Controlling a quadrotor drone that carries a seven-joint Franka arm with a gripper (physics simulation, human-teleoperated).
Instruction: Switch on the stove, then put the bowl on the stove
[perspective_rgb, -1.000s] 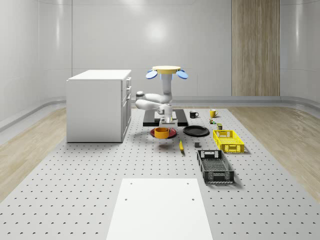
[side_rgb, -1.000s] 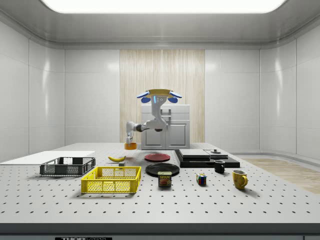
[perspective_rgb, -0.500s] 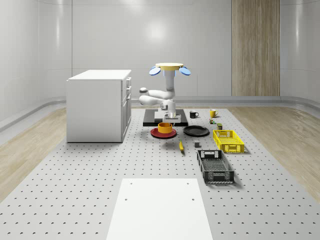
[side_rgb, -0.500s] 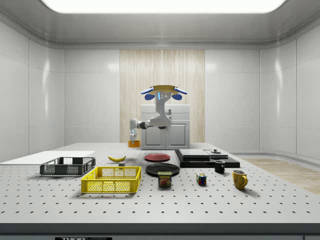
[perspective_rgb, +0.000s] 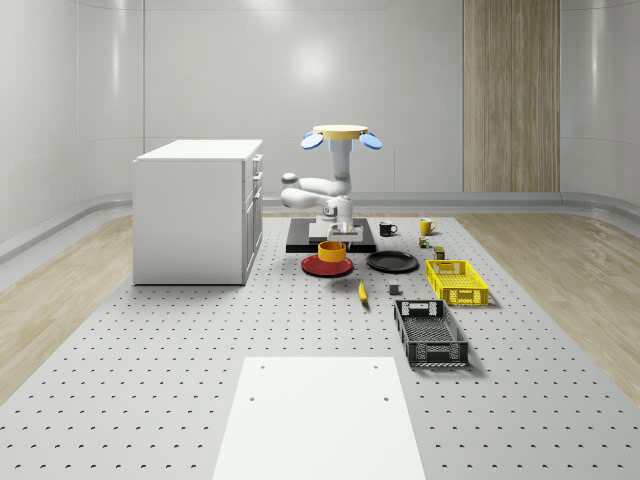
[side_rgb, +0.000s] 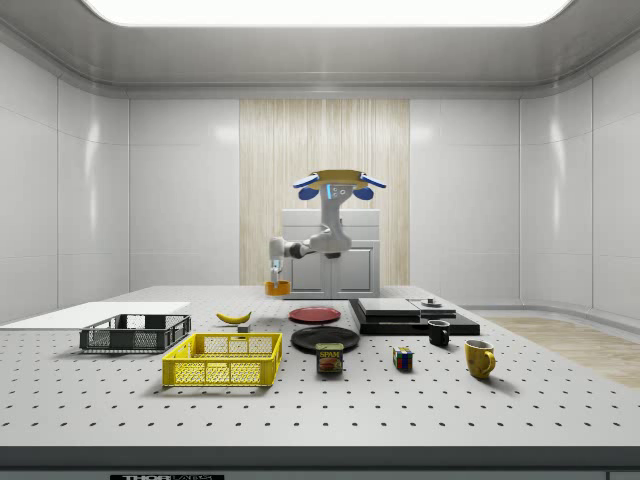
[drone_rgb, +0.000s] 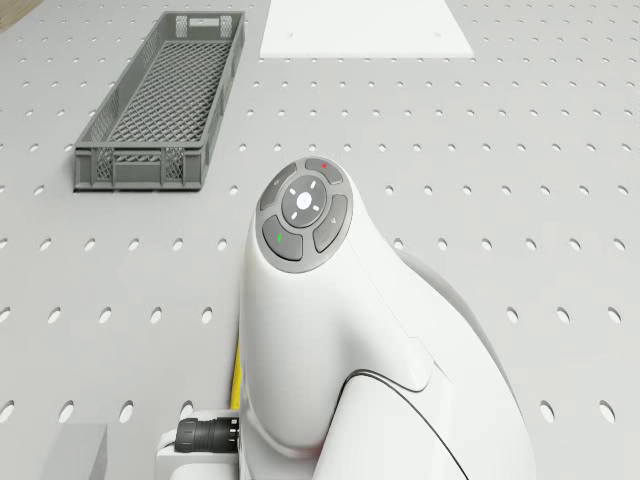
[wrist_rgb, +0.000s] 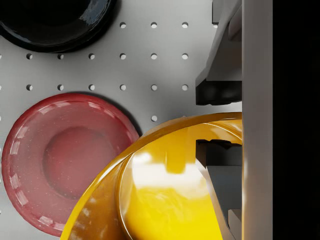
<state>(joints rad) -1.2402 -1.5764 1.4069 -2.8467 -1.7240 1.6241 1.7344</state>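
An orange-yellow bowl (perspective_rgb: 332, 250) (side_rgb: 277, 288) hangs in the air over the near edge of a red plate (perspective_rgb: 327, 266) (wrist_rgb: 65, 165). My gripper (perspective_rgb: 336, 233) (side_rgb: 277, 270) (wrist_rgb: 220, 122) is shut on the bowl (wrist_rgb: 165, 195), one finger (wrist_rgb: 220, 90) outside the rim and one inside. The drone (perspective_rgb: 340, 135) (side_rgb: 338, 183) hovers above the black stove (perspective_rgb: 365, 240) (side_rgb: 413, 318), arm reaching out and down to the bowl. The stove lies flat on the table beyond the plates, with a knob (side_rgb: 431, 302) on top.
A black plate (perspective_rgb: 392, 262) (wrist_rgb: 55, 22) lies beside the red one. A banana (perspective_rgb: 362, 291), a yellow basket (perspective_rgb: 457, 281), a grey crate (perspective_rgb: 430, 333) (drone_rgb: 165, 95), mugs (side_rgb: 479, 357) and small items lie around. A white cabinet (perspective_rgb: 198, 210) stands at the whole-scene view's left.
The drone and arm have shifted toward the stove, to the side view's right, carrying the bowl along and slightly higher. The bowl stays gripped.
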